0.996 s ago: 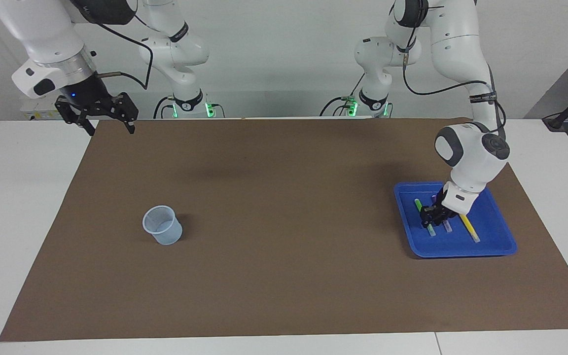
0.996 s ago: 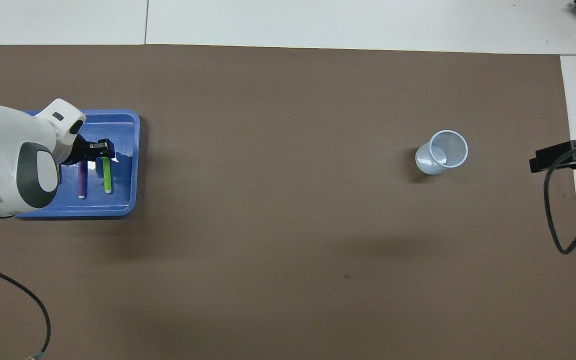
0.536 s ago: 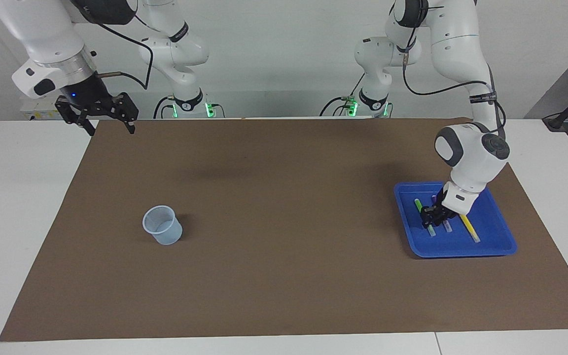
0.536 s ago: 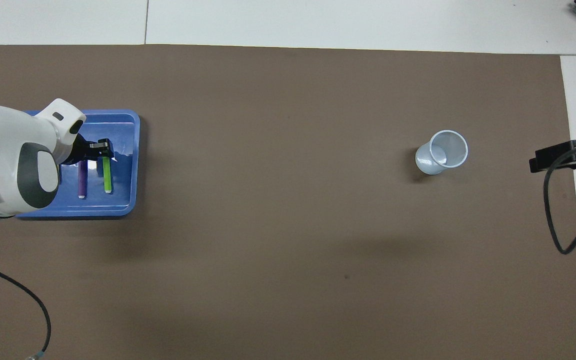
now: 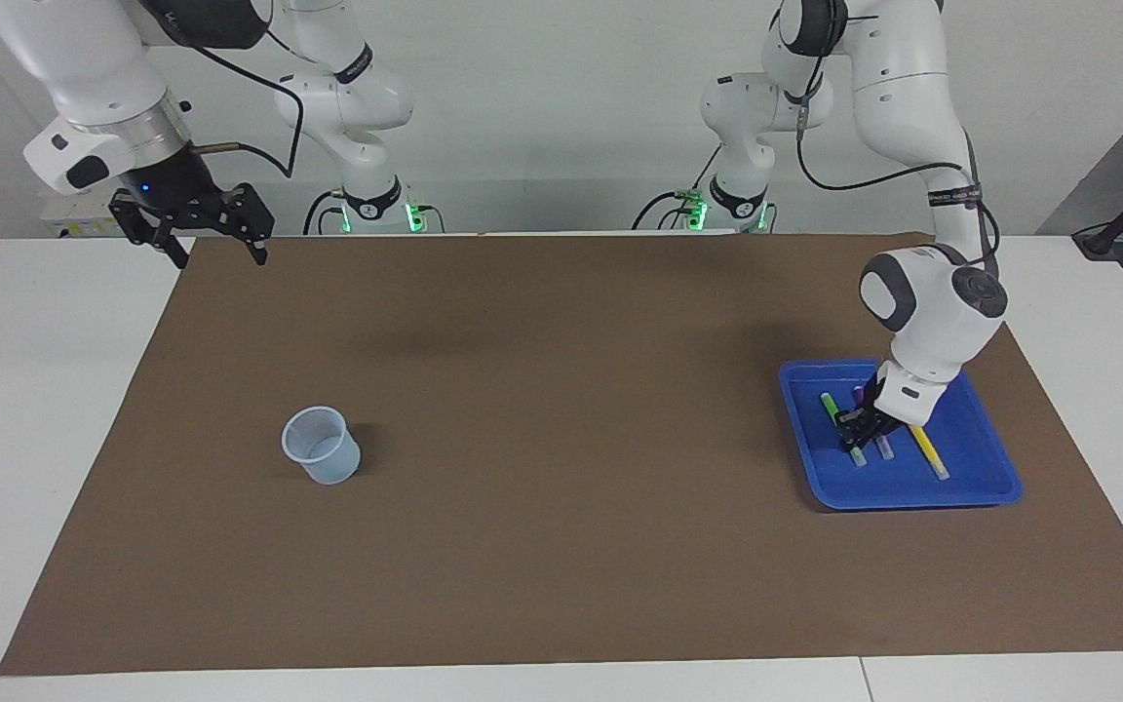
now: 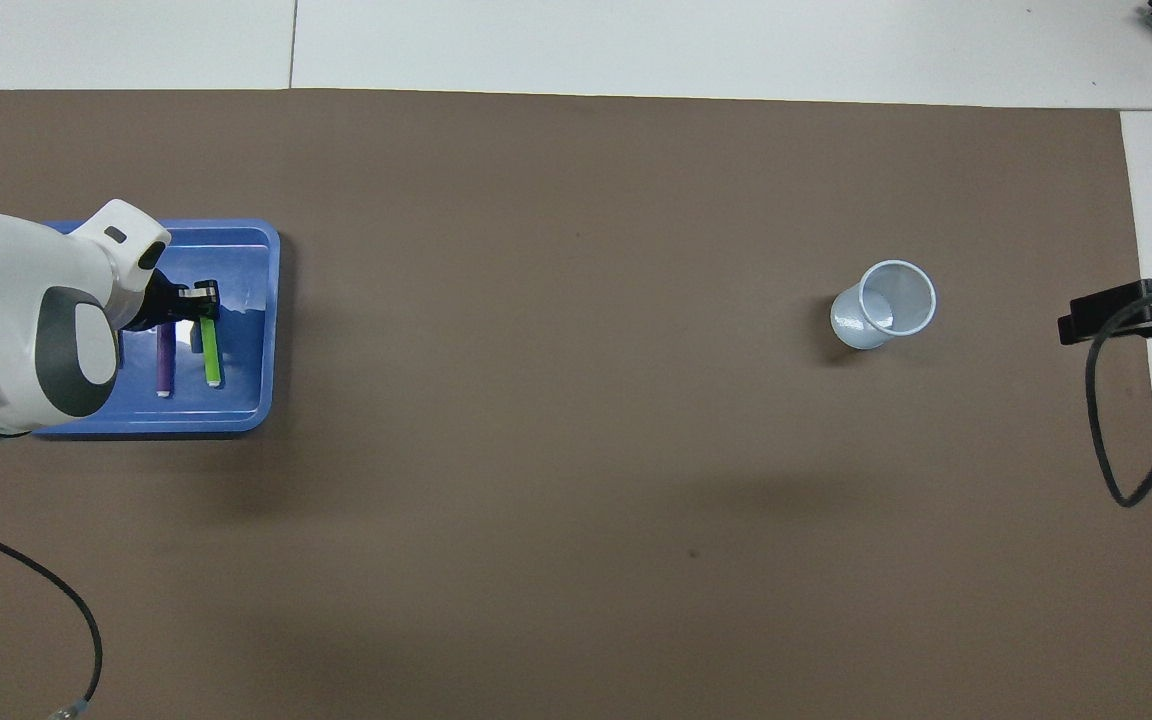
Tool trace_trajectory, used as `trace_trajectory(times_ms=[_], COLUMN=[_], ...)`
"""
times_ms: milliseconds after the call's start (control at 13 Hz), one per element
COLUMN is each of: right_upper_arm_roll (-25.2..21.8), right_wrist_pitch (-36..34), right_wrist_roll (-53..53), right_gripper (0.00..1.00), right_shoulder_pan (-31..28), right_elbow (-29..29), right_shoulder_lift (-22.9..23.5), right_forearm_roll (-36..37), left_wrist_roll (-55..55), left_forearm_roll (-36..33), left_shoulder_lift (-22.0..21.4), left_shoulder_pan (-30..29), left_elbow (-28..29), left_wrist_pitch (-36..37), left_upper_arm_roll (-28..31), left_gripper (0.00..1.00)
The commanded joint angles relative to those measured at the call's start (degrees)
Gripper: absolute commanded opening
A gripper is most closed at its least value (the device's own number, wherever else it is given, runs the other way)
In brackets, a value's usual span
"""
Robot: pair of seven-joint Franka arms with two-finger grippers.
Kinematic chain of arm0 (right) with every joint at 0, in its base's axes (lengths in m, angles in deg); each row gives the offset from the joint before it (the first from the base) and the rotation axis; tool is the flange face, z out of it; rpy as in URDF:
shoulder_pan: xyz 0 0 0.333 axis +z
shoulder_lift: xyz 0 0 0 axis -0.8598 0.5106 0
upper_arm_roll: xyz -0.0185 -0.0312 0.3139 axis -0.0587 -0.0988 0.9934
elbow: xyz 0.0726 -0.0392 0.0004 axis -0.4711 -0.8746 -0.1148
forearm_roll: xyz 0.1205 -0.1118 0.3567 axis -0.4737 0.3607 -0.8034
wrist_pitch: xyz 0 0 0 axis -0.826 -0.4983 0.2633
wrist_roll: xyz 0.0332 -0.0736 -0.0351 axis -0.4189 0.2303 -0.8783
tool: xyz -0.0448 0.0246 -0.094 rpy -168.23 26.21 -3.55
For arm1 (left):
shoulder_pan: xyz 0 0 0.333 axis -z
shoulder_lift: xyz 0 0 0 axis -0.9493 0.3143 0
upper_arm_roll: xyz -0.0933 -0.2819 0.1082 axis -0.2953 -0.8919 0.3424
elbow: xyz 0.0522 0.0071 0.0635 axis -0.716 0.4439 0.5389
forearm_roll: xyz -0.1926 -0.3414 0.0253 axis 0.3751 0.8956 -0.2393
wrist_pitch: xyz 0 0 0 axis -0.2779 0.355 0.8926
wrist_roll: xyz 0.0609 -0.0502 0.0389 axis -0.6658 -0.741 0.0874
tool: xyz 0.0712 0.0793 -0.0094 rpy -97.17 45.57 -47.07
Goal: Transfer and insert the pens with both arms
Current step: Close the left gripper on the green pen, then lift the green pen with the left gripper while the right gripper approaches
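Note:
Three pens lie side by side in a blue tray [image 5: 912,501] at the left arm's end of the table. My left gripper [image 5: 852,435] [image 6: 201,304] is down in the tray, shut on the green pen [image 5: 828,404] [image 6: 210,362] near the end farther from the robots. The purple pen [image 6: 165,366] lies beside it, partly under the gripper. The yellow pen [image 5: 928,449] lies past the purple one and is hidden by the arm in the overhead view. My right gripper [image 5: 218,259] hangs open above the mat's edge at the right arm's end, holding nothing.
A translucent plastic cup [image 5: 321,446] [image 6: 886,305] stands upright on the brown mat [image 5: 561,439] toward the right arm's end. White tabletop borders the mat. A black cable hangs from the right arm.
The left gripper's fingers have closed onto the green pen, and the pen has shifted slightly toward the purple one. The right arm has not moved.

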Motion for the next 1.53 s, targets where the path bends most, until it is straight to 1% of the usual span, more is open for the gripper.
trace_trajectory(times_ms=[0,153,383,460,536,613,766,843,920,996,1073,1150,1303,1456], right_upper_arm_roll=[0.4,0.4,0.4,0.4,0.4,0.4,0.4,0.4,0.4,0.4,0.4,0.4,0.5,0.5], right_wrist_pitch=[1.5,1.5,1.4,1.5,1.5,2.3,2.8,2.8,2.8,3.1,3.9,5.2,9.9,13.7], right_wrist_roll=[1.0,1.0,1.0,0.9,1.1,1.1,1.1,1.2,2.1,3.3,4.6,6.2,13.2,21.1], right_gripper=[1.00,1.00,1.00,1.00,1.00,1.00,1.00,1.00,1.00,1.00,1.00,1.00,1.00,1.00], right_shoulder_pan=[-0.3,-0.3,-0.3,-0.3,-0.3,-0.3,-0.3,-0.3,-0.3,-0.3,-0.3,-0.2,2.3,4.7], right_elbow=[-1.2,-1.2,-1.2,-1.1,-1.1,-1.1,-1.1,-1.1,-1.1,-1.1,-1.2,-1.3,-3.4,-5.4], right_shoulder_lift=[-0.7,-0.7,-0.7,-0.6,-0.6,-0.5,-0.5,-0.5,-0.5,-0.5,-0.5,-0.4,-0.8,-1.2], right_forearm_roll=[-0.7,-0.7,-0.8,-1.2,-3.4,-4.8,-4.8,-4.9,-5.2,-6.4,-8.4,-10.4,-13.4,-15.3], left_wrist_roll=[0.2,0.3,-0.2,-0.1,0.0,0.3,3.7,7.8,12.9,18.3,24.5,30.4,37.7,47.1], left_forearm_roll=[1.2,1.5,1.4,1.5,2.0,3.5,9.3,9.8,9.9,10.0,11.1,13.2,16.0,20.2], left_shoulder_lift=[0.2,0.2,-0.3,-0.7,-1.8,-2.7,-3.5,-3.5,-3.6,-4.2,-5.3,-5.4,-5.9,-6.0], left_shoulder_pan=[-0.3,-0.3,-0.4,-0.6,-1.2,-2.0,-1.3,-1.1,0.3,1.4,3.0,3.8,5.7,9.0], left_elbow=[-2.4,-4.2,-4.3,-4.8,-4.9,-5.3,-8.3,-10.2,-10.7,-10.7,-10.1,-10.1,-10.1,-10.8], left_wrist_pitch=[5.0,8.1,9.0,10.0,11.2,13.1,18.3,20.3,21.4,21.7,21.5,21.6,21.5,20.9], left_upper_arm_roll=[-0.1,0.1,0.2,0.2,0.3,-0.1,0.2,-0.3,-0.3,-0.4,-0.4,-0.4,-1.3,-1.8], left_gripper=[0.00,0.00,0.00,0.00,0.00,0.00,0.00,0.00,0.00,0.00,0.00,0.00,0.00,0.00])
